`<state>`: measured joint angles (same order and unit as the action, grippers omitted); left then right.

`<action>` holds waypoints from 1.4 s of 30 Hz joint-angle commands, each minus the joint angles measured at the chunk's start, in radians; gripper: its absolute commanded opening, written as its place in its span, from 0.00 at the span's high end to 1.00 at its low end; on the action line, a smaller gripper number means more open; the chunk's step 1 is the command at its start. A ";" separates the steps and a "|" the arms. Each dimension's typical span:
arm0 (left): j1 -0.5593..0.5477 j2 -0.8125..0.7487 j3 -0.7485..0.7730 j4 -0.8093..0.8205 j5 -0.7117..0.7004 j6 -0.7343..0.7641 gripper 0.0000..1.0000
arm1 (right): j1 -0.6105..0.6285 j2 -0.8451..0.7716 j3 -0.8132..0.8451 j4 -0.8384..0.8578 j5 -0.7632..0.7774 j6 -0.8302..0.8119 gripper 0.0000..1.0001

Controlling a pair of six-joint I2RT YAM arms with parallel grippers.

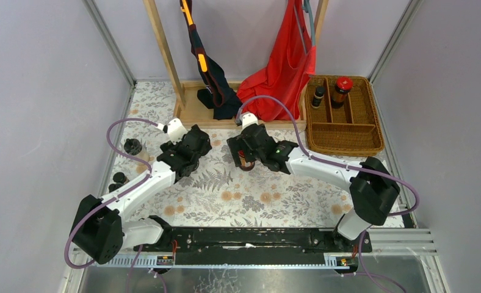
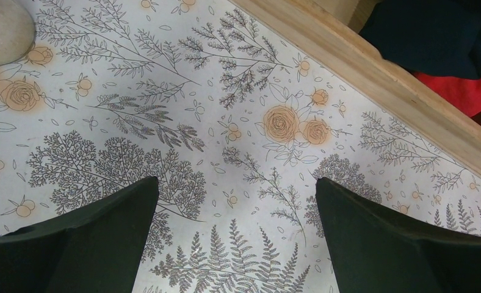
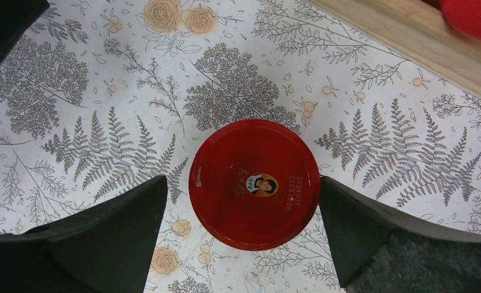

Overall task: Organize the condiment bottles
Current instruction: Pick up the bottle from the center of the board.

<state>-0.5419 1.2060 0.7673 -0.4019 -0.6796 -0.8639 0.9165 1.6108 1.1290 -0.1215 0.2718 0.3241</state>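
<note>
A dark jar with a red lid [image 3: 254, 183] stands on the floral cloth, also seen in the top view [image 1: 246, 163]. My right gripper [image 3: 243, 180] is open and straddles it from above; its right finger is at the lid's edge, the left one a little apart. My left gripper [image 2: 236, 183] is open and empty over bare cloth, left of the jar in the top view [image 1: 188, 156]. A second red-lidded jar [image 1: 342, 87] and a small dark black-capped bottle [image 1: 318, 95] stand in the wicker basket [image 1: 348, 137]. Three black-capped bottles [image 1: 132, 146] [image 1: 119, 178] [image 1: 113, 187] stand at the left edge.
A wooden rack base [image 1: 195, 113] with a red apron [image 1: 284, 73] and dark garment [image 1: 216, 91] hanging over it runs along the back; its edge shows in the left wrist view [image 2: 372, 73]. Grey walls close both sides. A pale rounded thing [image 2: 3, 27] sits near my left gripper.
</note>
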 commanded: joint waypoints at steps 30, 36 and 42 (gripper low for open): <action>0.016 0.013 -0.016 0.059 0.020 -0.014 0.00 | 0.013 0.035 0.045 0.013 0.054 0.021 1.00; 0.016 0.016 -0.017 0.065 0.029 -0.012 0.00 | 0.012 -0.045 0.035 -0.019 0.093 0.023 1.00; 0.016 0.020 -0.018 0.070 0.042 -0.020 0.00 | -0.001 -0.132 0.050 -0.104 0.129 0.029 1.00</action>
<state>-0.5346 1.2175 0.7570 -0.3840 -0.6456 -0.8639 0.9173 1.6081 1.1393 -0.2440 0.3328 0.3405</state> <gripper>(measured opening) 0.998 0.740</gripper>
